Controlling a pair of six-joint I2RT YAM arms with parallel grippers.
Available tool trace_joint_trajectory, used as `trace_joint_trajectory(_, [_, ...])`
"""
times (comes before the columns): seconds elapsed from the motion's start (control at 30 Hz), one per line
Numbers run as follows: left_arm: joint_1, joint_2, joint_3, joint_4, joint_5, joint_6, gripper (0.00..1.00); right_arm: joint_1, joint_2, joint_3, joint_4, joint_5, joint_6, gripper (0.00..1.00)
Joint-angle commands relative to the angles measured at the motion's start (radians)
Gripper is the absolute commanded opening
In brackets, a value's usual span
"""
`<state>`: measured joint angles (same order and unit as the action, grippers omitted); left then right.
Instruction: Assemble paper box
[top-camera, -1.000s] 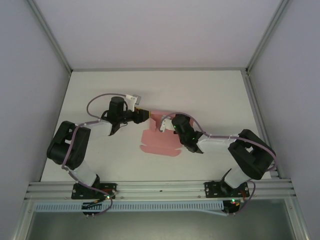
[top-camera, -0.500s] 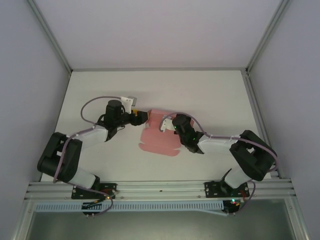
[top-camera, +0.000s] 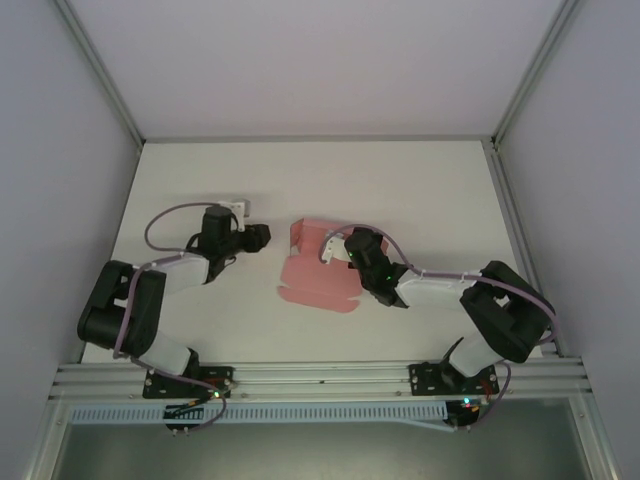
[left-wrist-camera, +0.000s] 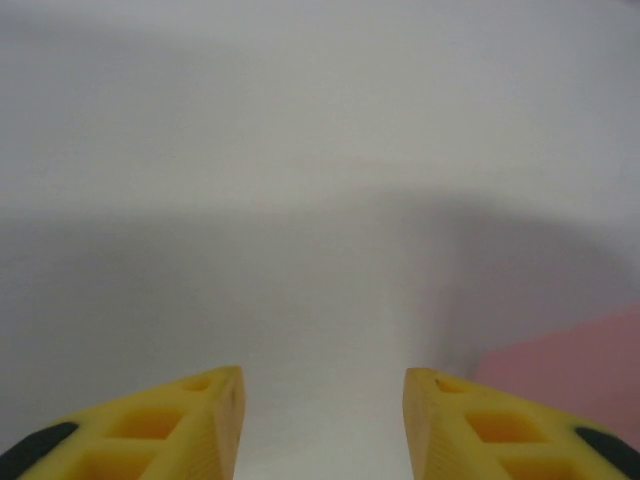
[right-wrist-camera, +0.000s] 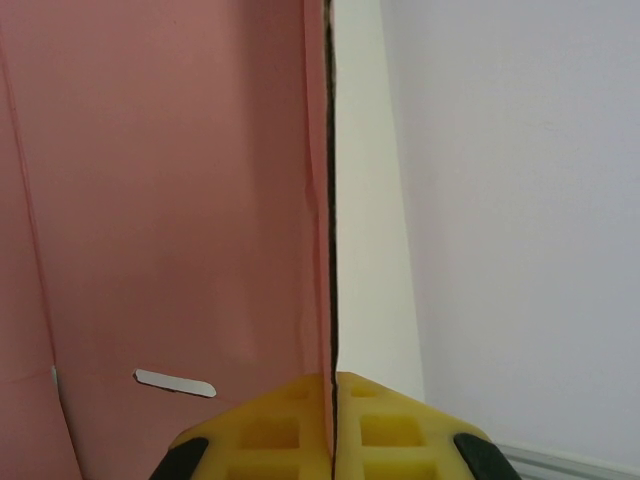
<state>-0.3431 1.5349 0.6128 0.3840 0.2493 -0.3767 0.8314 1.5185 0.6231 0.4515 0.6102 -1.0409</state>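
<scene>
Pinching paper box (right-wrist-camera: 170, 200), R end effector (right-wrist-camera: 331, 380), L end effector (left-wrist-camera: 322, 385) parted nearby

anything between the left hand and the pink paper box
No, the top external view shows bare white table between the left hand and the paper box.

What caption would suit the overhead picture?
Right gripper pinches the pink paper box; left gripper hovers apart, jaws open.

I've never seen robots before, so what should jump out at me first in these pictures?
A pink paper box, not yet folded up, lies in the middle of the white table. The right gripper pinches one raised flap of it, while the left gripper hangs open to its left, apart from it.
</scene>
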Motion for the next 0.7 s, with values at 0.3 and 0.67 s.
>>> trace_joint_trajectory(0.3, [-0.166,0.126,0.144,-0.013,0.205,0.273,0.34,0.006,-0.007,-0.011,-0.056,-0.006,0.063,0.00])
trace_joint_trajectory(0.67, [-0.193,0.114,0.124,-0.069,0.192,0.315,0.52,0.007,-0.004,-0.011,-0.071,0.000,0.060,0.00])
